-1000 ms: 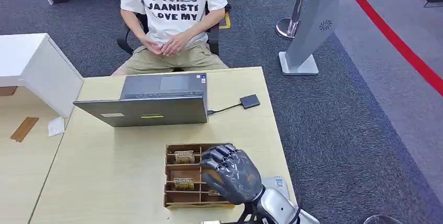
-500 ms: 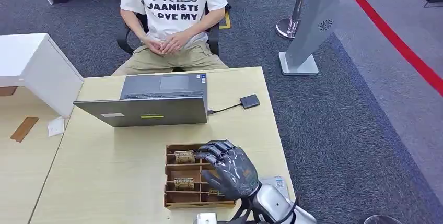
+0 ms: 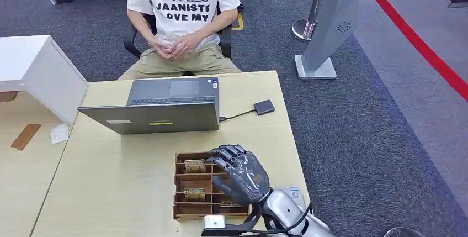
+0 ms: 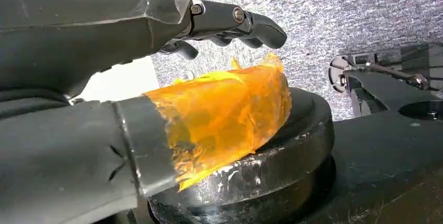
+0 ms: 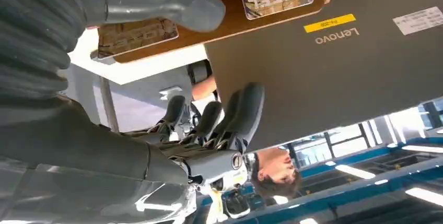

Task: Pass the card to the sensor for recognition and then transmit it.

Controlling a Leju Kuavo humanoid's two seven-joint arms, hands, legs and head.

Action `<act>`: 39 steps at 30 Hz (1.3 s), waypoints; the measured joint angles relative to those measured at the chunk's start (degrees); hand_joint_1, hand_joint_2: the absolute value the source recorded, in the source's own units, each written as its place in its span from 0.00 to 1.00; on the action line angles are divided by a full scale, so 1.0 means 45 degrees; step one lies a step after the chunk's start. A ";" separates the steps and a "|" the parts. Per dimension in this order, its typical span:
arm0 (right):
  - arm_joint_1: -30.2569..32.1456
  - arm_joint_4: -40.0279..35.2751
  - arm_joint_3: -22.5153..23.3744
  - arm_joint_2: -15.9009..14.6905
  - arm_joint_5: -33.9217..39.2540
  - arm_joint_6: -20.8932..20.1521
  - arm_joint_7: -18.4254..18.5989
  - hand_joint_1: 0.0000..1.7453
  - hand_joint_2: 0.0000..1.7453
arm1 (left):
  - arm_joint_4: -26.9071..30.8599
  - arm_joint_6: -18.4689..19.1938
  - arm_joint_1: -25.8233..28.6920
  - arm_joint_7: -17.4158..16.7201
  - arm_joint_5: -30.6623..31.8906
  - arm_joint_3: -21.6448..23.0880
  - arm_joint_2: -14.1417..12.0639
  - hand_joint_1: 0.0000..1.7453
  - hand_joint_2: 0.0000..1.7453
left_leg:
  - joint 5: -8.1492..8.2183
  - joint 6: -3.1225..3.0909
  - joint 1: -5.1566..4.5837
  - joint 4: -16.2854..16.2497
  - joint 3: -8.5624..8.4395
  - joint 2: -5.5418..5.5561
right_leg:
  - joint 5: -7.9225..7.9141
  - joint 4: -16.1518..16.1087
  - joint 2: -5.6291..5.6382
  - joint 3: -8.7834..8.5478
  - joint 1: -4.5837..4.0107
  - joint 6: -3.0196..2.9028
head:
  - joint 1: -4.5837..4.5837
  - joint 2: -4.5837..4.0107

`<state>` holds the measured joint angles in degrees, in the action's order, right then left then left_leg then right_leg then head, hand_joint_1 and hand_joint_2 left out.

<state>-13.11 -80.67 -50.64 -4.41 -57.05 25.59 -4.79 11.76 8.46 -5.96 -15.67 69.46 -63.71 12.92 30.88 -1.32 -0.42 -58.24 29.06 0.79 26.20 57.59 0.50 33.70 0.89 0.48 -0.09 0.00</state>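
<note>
Right hand [image 3: 241, 175] has slid leftward over the slotted wooden card tray [image 3: 190, 186] near the bench's front edge — fingers spread, holding nothing.

Setting: office or reception area. Grey carpet [image 3: 353, 132] with a red floor stripe [image 3: 419, 43]. Pale wood desk [image 3: 110, 182] under the right hand [image 3: 243, 177]; open Lenovo laptop [image 3: 160, 107] beyond the hand; person [image 3: 179, 21] seated on an office chair past it. Ceiling strip lights [image 5: 355, 171] visible.
</note>
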 joint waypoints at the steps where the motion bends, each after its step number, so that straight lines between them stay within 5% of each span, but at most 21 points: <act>1: -0.0004 0.0063 0.0043 0.0024 0.0000 -0.0019 0.0000 0.52 1.00 | 0.0000 0.0009 -0.0001 0.0000 0.0000 0.0000 0.0000 0.00 0.00 | 0.0000 0.0000 0.0000 0.0000 0.0000 0.0000 | 0.0000 0.0000 0.0000 0.0000 0.0000 0.0000 | 0.0000 0.0000; 8: -0.0093 0.0481 0.0296 0.0117 -0.0005 -0.0180 0.0102 0.40 1.00 | 0.0000 0.0029 -0.0003 -0.0005 0.0015 0.0097 0.0000 0.00 0.00 | 0.0000 0.0000 0.0000 0.0000 -0.0001 0.0000 | -0.0001 0.0000 0.0000 0.0000 0.0000 -0.0001 | 0.0000 0.0000; 18: -0.0099 0.0855 0.0690 0.0151 -0.0078 -0.0335 0.0180 0.35 1.00 | 0.0000 0.0029 -0.0003 -0.0005 0.0010 0.0160 0.0000 0.00 0.00 | 0.0000 0.0000 0.0000 0.0000 -0.0001 -0.0001 | -0.0001 0.0000 0.0001 0.0001 0.0000 -0.0001 | 0.0000 0.0000; 31: -0.0077 0.1146 0.1020 0.0151 -0.0131 -0.0393 0.0233 0.38 1.00 | 0.0000 0.0005 -0.0001 -0.0005 -0.0005 0.0165 0.0000 0.00 0.00 | -0.0001 0.0000 0.0000 -0.0001 -0.0003 -0.0001 | -0.0001 0.0000 0.0001 0.0001 0.0000 -0.0001 | 0.0000 0.0000; 39: 0.0082 0.1282 0.1457 0.0151 -0.0287 -0.0437 0.0248 0.51 1.00 | 0.0000 -0.0024 0.0004 -0.0005 -0.0044 0.0165 0.0000 0.00 0.00 | -0.0001 0.0000 -0.0001 -0.0001 -0.0004 -0.0001 | -0.0001 0.0000 0.0001 0.0000 0.0000 -0.0001 | 0.0000 0.0000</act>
<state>-12.74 -74.90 -44.08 -3.74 -58.34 23.63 -3.67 11.76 8.35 -5.94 -15.69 69.26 -62.97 12.92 30.88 -1.32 -0.42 -58.24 29.04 0.79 26.19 57.59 0.50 33.70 0.89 0.47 -0.09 0.00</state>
